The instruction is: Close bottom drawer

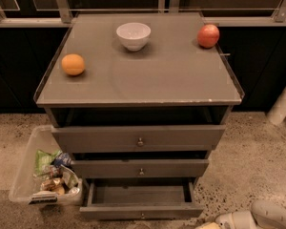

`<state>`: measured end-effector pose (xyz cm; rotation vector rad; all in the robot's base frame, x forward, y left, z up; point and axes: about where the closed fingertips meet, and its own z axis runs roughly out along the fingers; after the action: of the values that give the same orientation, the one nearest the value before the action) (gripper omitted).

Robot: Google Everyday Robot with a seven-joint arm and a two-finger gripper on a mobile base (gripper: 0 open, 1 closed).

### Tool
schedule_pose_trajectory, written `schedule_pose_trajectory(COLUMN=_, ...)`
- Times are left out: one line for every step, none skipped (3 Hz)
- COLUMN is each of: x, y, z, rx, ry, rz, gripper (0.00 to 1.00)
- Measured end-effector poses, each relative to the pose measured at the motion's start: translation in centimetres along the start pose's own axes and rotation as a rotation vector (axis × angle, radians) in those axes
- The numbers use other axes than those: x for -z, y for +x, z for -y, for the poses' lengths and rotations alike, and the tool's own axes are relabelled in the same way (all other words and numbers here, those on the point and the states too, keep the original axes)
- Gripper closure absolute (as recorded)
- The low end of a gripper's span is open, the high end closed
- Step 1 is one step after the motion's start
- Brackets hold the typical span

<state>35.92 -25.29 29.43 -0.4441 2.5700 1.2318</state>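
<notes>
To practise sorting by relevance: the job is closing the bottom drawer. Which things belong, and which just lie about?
Job: bottom drawer, pulled open; pincer, at bottom right.
Lying about: orange, bowl, apple, plastic bin.

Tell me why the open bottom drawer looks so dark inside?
Camera view: light comes from above, so the glossy grey cabinet top gleams and the round white bowl drops a soft shadow; the open grey-brown bottom drawer sits shaded under the two drawers above; the robot's white claw is at the bottom right edge.
</notes>
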Motion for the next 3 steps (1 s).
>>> schedule_pose_trajectory(x=-0.1, y=0.0, z=0.0, rx=-0.001, ry=-0.001, rz=-0.001, gripper=0.18)
schedule_pose_trajectory(x=-0.4, y=0.0, z=0.6, rx=-0.018, ry=0.001, rz=0.002, gripper=0.41)
schedule_pose_trajectory(x=-2.2, y=-0.4, z=3.0, rx=0.023, ry=0.021, rz=0.018, gripper=0.66)
